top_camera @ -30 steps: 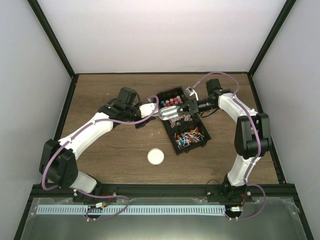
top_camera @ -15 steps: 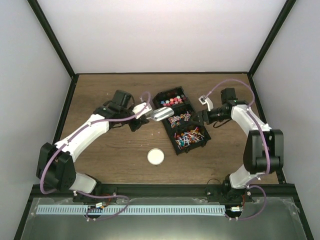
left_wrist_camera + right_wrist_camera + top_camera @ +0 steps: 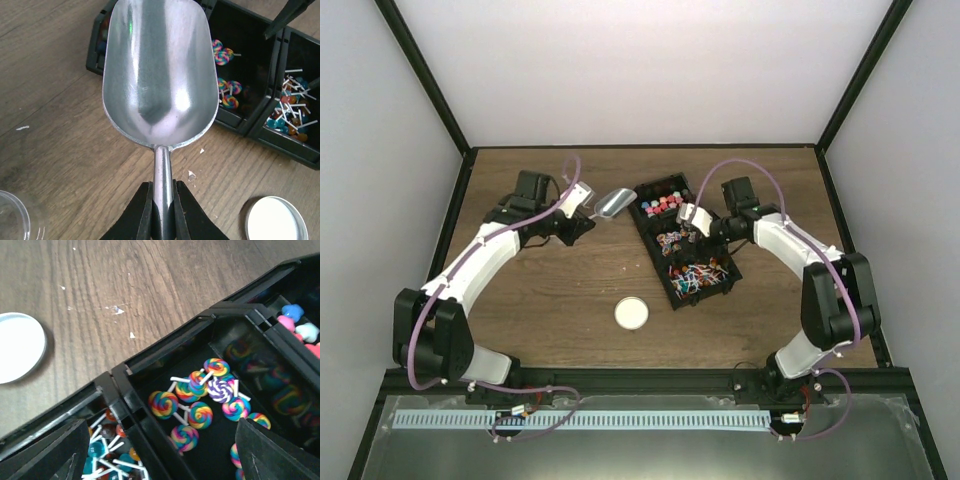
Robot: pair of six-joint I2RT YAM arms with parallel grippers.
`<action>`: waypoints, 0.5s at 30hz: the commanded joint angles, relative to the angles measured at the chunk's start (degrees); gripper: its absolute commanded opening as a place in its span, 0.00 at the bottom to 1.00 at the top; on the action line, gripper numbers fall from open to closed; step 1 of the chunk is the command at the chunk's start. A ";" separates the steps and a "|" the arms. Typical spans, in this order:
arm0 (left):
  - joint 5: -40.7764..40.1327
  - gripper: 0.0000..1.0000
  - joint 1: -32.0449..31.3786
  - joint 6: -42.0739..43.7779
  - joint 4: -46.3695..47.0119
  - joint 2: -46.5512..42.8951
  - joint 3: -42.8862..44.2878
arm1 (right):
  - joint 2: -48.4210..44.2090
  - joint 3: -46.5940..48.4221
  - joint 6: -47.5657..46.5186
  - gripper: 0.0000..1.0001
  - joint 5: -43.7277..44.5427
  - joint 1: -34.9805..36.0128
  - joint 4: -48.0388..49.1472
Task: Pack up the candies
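Note:
The candies lie in a black three-compartment tray (image 3: 705,290): swirl lollipops (image 3: 200,395) in the middle bin, small stick lollipops (image 3: 107,455) in the near bin, coloured sweets (image 3: 297,322) in the far bin. My left gripper (image 3: 163,200) is shut on the handle of a metal scoop (image 3: 160,70), whose bowl is empty and hangs just left of the tray (image 3: 235,122). In the top view the scoop (image 3: 613,203) sits off the tray's far left corner. My right gripper (image 3: 162,432) is open above the middle bin, holding nothing.
A round white lid (image 3: 632,314) lies on the wooden table nearer the arm bases; it also shows as the lid (image 3: 275,220) and the lid (image 3: 15,347). A clear jar's rim (image 3: 15,215) shows under the left wrist. Black frame posts border the table.
The left arm has pulled the scoop left and back, off the tray. The right gripper has opened and swung back over the tray's middle bin.

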 commanded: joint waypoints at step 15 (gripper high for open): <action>0.60 0.04 0.12 3.63 -1.75 -1.40 1.78 | 13.03 9.14 -3.92 0.73 8.01 3.69 10.07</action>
